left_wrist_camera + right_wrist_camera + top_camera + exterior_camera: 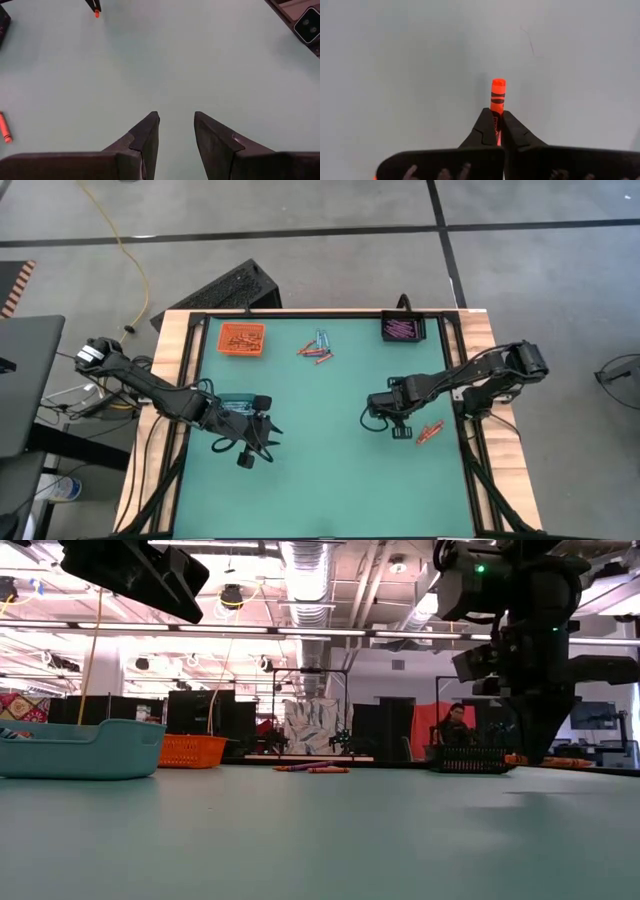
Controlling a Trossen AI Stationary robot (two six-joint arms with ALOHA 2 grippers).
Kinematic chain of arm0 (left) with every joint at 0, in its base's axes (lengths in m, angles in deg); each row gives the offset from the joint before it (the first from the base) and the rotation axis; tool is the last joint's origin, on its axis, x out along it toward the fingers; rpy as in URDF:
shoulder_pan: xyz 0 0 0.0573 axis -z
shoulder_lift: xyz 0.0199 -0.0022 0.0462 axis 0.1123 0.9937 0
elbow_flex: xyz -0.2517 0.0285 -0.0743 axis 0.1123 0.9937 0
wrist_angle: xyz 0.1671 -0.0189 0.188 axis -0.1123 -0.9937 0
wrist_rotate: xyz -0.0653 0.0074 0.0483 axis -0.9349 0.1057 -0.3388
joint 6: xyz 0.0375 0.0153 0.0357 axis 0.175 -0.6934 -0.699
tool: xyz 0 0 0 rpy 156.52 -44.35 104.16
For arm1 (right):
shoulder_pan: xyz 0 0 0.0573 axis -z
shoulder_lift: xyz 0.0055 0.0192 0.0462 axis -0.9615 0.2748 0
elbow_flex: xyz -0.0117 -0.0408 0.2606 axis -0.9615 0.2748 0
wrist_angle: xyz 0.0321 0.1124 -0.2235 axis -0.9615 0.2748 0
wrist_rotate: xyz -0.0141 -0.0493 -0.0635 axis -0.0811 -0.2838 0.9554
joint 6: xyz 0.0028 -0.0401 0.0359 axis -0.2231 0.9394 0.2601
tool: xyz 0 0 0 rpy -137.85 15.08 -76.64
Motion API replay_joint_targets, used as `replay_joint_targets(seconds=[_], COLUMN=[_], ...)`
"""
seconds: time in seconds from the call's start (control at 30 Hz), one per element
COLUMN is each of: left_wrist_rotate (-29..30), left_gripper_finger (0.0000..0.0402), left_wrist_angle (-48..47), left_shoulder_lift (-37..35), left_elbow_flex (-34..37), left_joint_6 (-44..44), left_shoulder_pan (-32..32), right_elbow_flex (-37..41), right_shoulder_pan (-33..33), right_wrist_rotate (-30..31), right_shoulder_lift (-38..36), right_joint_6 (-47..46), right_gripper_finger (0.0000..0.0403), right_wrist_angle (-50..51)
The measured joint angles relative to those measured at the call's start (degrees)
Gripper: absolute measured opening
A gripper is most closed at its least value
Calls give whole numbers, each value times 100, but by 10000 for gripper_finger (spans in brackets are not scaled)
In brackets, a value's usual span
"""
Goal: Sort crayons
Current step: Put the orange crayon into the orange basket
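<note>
My right gripper points down over the table's right half and is shut on an orange-red crayon. A loose heap of orange-red crayons lies just to its right. A mixed heap of orange-red and blue crayons lies near the far edge. My left gripper hangs open over bare mat on the left half, with nothing between its fingers. One more orange-red crayon shows at the edge of the left wrist view. My right gripper pinches the crayon between its two fingers from above, and the fingers lie across it. The crayon's wrapped end sticks out past the fingertips, pointing level toward the table's left. Whether that end touches the table, I cannot tell.
An orange tray with orange crayons stands at the far left. A black tray with purple crayons stands at the far right. A teal tray sits beside my left gripper. The green mat's middle and near half lie bare.
</note>
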Motion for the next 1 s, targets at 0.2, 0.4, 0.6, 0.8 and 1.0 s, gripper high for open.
replay_joint_targets(seconds=[0.2, 0.4, 0.6, 0.8, 1.0], left_wrist_rotate=[342, 748, 736, 733, 733], left_gripper_finger=[114, 114, 114, 114, 114], left_wrist_angle=[-84, -246, -489, -823, -915], left_shoulder_lift=[0, 0, 0, 0, 0], left_elbow_flex=[0, 0, 0, 0, 0], left_joint_6=[-38, -85, -31, -142, -402], left_shoulder_pan=[0, -2, -2, -2, -2], right_elbow_flex=[-16, -411, -839, -1024, -1060], right_shoulder_pan=[94, 594, 1095, 1469, 1748], right_wrist_rotate=[-2, -22, -398, -1121, -1662], right_shoulder_lift=[-2, -4, -7, -7, -7], right_joint_6=[182, 1034, 1860, 2381, 2584], right_gripper_finger=[0, 0, 0, 0, 0], right_wrist_angle=[-468, -1741, -2751, -4076, -5177])
